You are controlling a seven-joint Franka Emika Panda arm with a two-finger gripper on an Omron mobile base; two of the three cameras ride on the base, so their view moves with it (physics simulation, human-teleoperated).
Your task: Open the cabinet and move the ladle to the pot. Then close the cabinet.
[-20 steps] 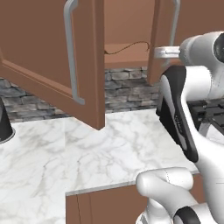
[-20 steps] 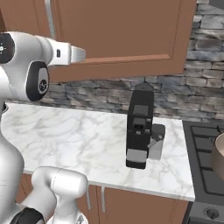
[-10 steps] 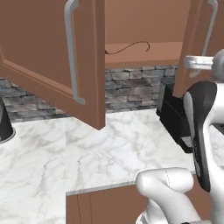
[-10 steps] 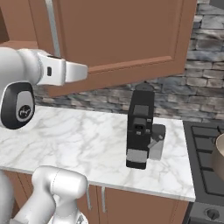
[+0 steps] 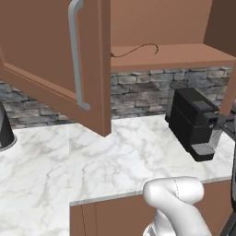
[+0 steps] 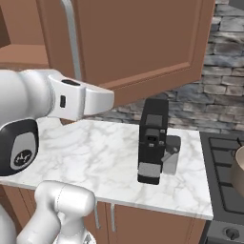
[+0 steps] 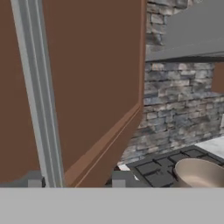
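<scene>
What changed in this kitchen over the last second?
The arm swung to the right, and the right cabinet door swung wider open with it, uncovering the coffee machine in the left base view. The tool sits by that door's handle, jaws apart. The left door, the ladle on the shelf and the pot stayed put.

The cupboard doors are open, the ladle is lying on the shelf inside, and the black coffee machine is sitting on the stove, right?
Not quite. The coffee machine sits on the marble counter, beside the stove, as the right base view shows. The rest is right: the cabinet doors are open and the ladle lies on its shelf.
</scene>
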